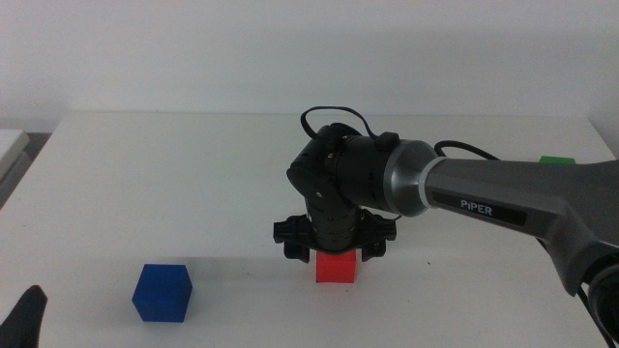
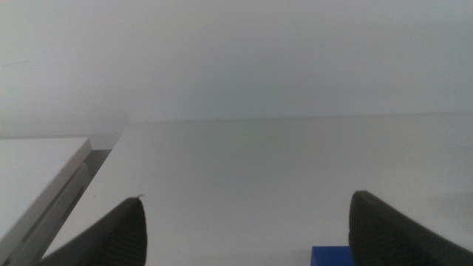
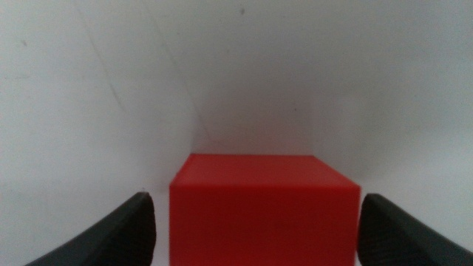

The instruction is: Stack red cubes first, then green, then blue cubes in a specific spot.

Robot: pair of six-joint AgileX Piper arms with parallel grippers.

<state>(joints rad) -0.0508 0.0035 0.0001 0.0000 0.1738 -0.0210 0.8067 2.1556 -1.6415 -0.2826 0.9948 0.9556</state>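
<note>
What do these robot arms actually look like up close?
The right arm has a grey metallic link lettered PIPER in white, a bulky black wrist and a thin black cable looping above it. The right gripper and left gripper each have two dark, rounded, matte jaws with a fine texture.

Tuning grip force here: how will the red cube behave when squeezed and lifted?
The red cube looks solid with flat faces, so it probably stays stiff and won't roll. Its matte sides should grip fairly well. The right hand straddles it with jaws open and gaps either side, so closing might nudge it.
</note>
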